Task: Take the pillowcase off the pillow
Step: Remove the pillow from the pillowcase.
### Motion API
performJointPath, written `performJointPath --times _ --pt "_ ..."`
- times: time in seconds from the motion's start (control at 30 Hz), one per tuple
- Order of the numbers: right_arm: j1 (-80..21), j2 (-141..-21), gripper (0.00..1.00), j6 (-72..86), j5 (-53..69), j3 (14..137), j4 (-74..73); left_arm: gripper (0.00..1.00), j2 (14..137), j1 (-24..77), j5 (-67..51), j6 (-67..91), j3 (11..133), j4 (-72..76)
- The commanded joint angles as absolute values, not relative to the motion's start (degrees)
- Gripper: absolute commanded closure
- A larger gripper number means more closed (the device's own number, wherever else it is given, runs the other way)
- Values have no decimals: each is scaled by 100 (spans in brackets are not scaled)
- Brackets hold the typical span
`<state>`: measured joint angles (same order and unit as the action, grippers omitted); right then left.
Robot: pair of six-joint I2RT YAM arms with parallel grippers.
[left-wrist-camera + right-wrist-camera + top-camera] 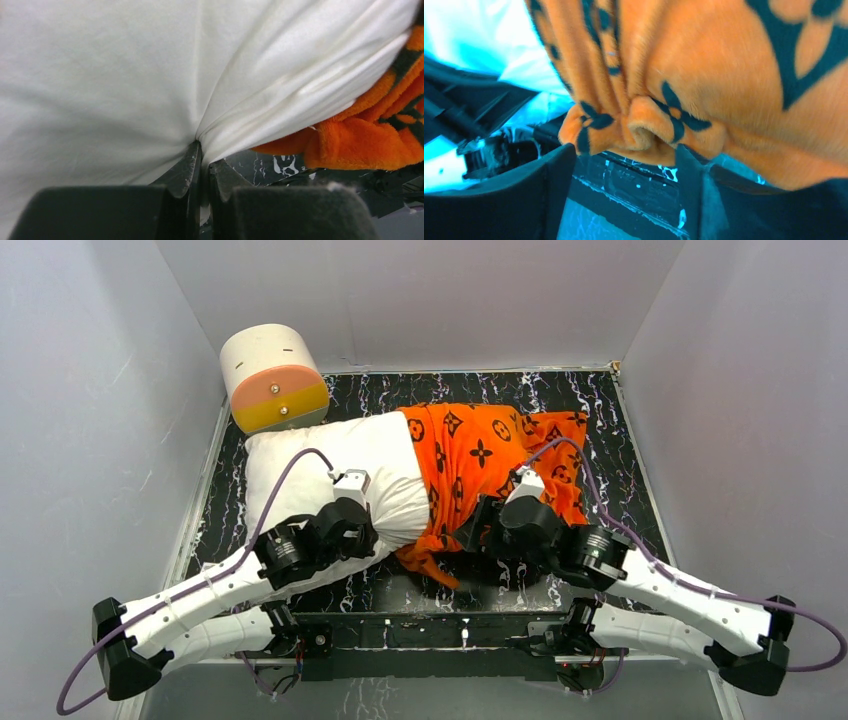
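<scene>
Marbled floor (625, 430); left fingers (186, 170) pinch wrinkled pillow (100, 75), right fingers (544, 185) apart near plush orange pillowcase (724, 75).

white pillow (385, 450), orange pillowcase (480, 455) half off

No words or numbers can be read; the bright orange plush fabric pillowcase (480, 455) bears only black flower, star and circle motifs.

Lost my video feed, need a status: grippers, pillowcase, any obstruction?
Left gripper shut on pillow fabric. Right gripper open, pillowcase fold between jaws. Pillowcase covers right half. Cylinder by pillow's far-left corner.
</scene>
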<state>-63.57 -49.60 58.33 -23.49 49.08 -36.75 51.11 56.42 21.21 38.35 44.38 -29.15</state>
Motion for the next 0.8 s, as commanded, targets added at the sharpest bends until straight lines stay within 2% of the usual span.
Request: performJointPath --times 0.0,0.03,0.1,0.33,0.5,0.53,0.63,0.7,0.73,0.77 --pt "-6297 -4377 9 5480 -1683 4447 -2793 100 5132 5528 2271 3728 4654 -3491" --pt "-6300 -4337 4 5501 -1599 4312 -2687 100 5185 5529 2260 3733 4681 -3473" --pt "-6302 -4319 2 5548 -1403 4013 -2328 100 5260 5530 2247 3786 4739 -3495" --pt "-6306 -4944 1 6033 -1183 3562 -825 100 5192 5529 1922 3742 4709 -3374" --pt "-6319 -5292 4 6832 -1543 2865 1176 100 5108 5529 1939 3762 4753 -3593" --pt "-6314 -5322 12 6936 -1708 2729 1435 100 5065 5531 1908 3783 4726 -3595" --pt "-6315 -5337 44 6984 -2260 2687 1420 100 4992 5528 1909 3823 4741 -3628" --pt "-6319 -5216 84 6716 -2788 3078 427 100 4936 5532 2153 3839 4833 -3812" --pt "-6317 -5157 91 6631 -3202 3280 -165 100 4901 5529 2341 3879 4894 -3938" --pt "-6311 -5092 94 6555 -3517 3543 -772 100 4843 5529 2565 3939 4922 -4072"
